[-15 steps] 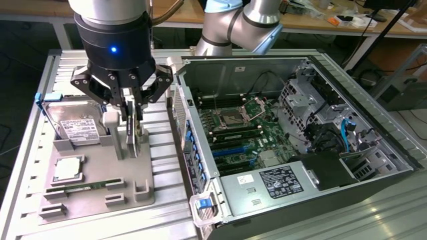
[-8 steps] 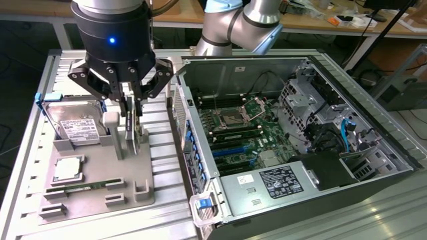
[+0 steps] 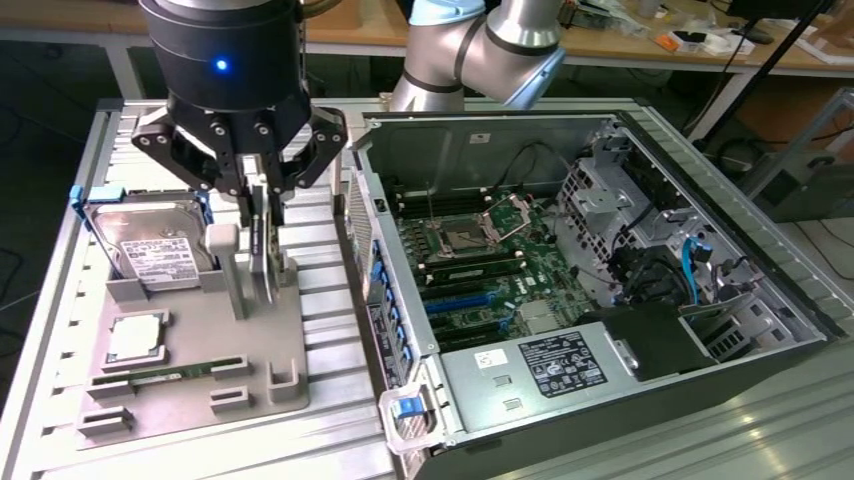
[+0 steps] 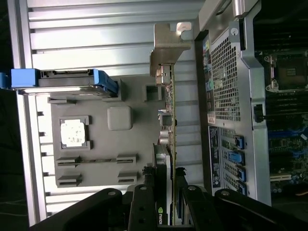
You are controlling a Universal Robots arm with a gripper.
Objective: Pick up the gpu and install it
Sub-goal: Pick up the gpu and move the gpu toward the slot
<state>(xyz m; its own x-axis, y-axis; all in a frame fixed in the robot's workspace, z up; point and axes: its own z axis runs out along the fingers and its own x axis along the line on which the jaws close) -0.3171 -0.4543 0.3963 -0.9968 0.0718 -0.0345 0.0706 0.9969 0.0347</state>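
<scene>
**Gpu** (image 4: 169, 110): thin flat expansion card, black fan shroud on 1 face, pale metal end bracket. Stands on its long edge over the grey moulded parts tray (image 3: 200, 400), just beside the open black computer case (image 3: 747, 345).

**Hold:** pinched at the end away from the bracket by the black 2-finger gripper (image 3: 268, 215), jaws narrowed onto the card's thickness.

**Progress, as judged:** grasp made. Cannot tell whether lifted clear of the tray's upright posts. Left to do: carrying across and seating. Blue expansion slots (image 3: 461, 300) on the green motherboard (image 3: 514, 250) bare.

**Tray neighbours, all apart from the card:** silver hard drive with white label (image 3: 154, 245), square silver processor (image 3: 138, 338), narrow green memory stick (image 3: 167, 375).

**Edges:** perforated rear wall of the case near the bracket end; tray posts just beside the lower edge.

**Open room:** free above the tray; case interior open on top, cables and drive cage toward the exterior view's right of the slots.
</scene>
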